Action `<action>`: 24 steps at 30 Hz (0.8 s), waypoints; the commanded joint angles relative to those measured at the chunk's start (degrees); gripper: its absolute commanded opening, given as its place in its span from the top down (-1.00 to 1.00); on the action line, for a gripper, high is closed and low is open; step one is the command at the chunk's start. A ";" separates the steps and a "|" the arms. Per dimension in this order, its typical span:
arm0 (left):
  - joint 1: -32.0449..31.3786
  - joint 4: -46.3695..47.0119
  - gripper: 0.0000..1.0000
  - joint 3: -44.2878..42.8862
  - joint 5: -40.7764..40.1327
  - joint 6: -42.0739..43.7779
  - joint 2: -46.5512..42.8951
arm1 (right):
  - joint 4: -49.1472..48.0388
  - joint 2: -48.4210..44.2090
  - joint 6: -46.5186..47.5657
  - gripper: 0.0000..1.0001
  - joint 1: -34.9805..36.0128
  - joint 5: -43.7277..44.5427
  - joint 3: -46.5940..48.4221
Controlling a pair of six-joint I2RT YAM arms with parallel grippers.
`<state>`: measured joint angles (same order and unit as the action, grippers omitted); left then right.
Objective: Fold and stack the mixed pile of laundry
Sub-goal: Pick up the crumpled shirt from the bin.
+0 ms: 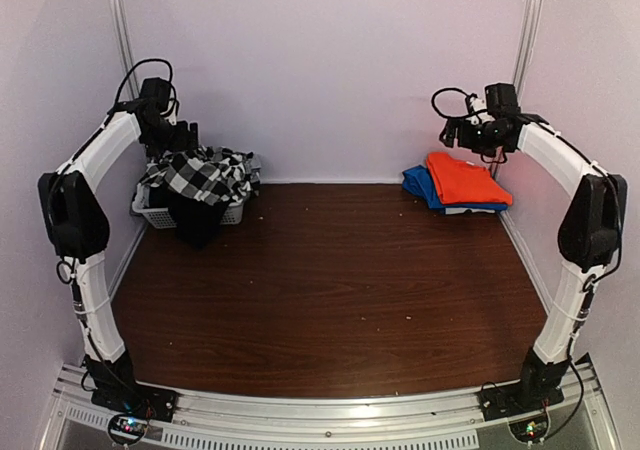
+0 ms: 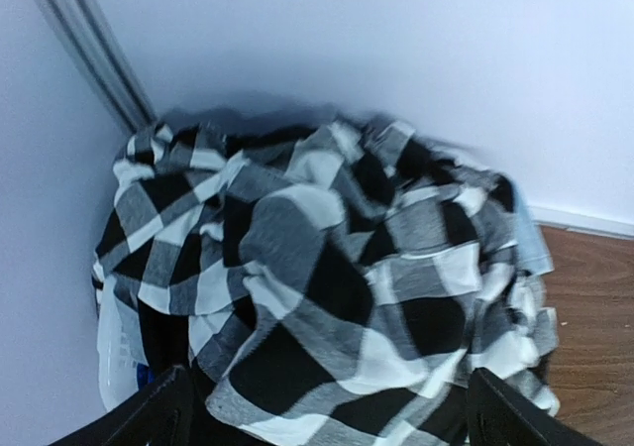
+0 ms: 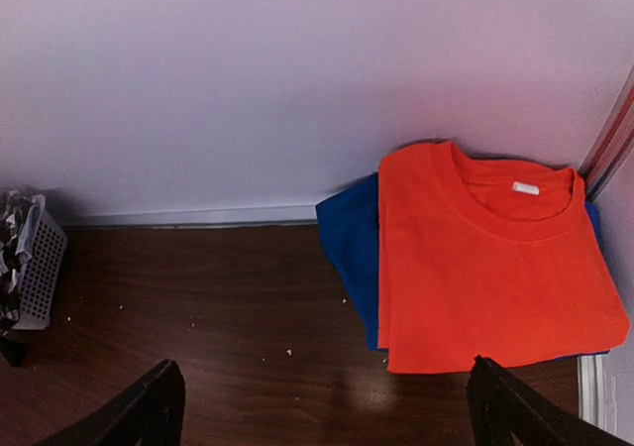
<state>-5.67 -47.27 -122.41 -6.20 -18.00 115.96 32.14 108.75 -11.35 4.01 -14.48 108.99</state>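
Checked cloth, crumpled, heaped in slatted white basket; orange tee, folded flat on blue garment. Left end effector, right end effector: both apart, empty.

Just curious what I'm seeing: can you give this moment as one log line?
left tool: open, above checked shirt heaped in basket | right tool: open, near folded orange shirt stacked on blue shirt

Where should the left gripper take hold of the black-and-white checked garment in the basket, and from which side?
I would grip the raised crumpled fold at the top of the checked garment, coming straight down from above. It is heaped over the white basket, whose walls block the sides; the open left gripper hovers above it.
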 commanded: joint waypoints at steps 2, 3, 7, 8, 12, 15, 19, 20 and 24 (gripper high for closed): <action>2.97 -1.89 -0.95 -1.18 -1.18 -2.16 6.38 | 0.12 -6.22 -0.96 -1.00 5.68 -4.85 -6.68; 3.03 -1.68 -0.95 -1.70 -0.86 -2.20 7.66 | 0.12 -6.83 -1.03 -1.00 7.04 -5.09 -7.99; 2.98 -0.17 -0.64 -4.13 2.77 -2.07 11.71 | -2.42 -9.83 -4.16 -1.00 12.26 -4.84 -15.65; 2.98 0.92 -0.46 -4.15 3.53 -1.91 12.11 | -4.35 -10.61 -5.99 -1.00 13.84 -5.68 -18.08; 3.01 3.57 0.42 -7.52 7.10 -0.80 12.03 | -9.19 -12.15 -11.33 -0.99 18.01 -6.21 -24.16; 2.89 3.92 1.00 -11.94 12.16 -0.77 11.19 | -11.20 -12.52 -14.92 -0.96 19.18 -6.86 -26.14; 2.84 8.13 1.00 -12.10 18.17 -2.54 6.73 | -13.66 -13.10 -18.01 -0.95 19.41 -8.22 -27.89; 2.72 10.26 1.00 -11.62 19.68 -3.54 5.34 | -13.82 -13.19 -18.40 -0.95 19.57 -8.50 -28.00; 0.61 17.26 1.00 -11.95 24.39 -8.10 0.12 | -14.36 -13.53 -19.53 -0.94 20.19 -8.80 -28.16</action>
<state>-2.68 -42.15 -132.84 9.98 -21.47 124.16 21.15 97.69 -27.90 23.49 -22.13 81.41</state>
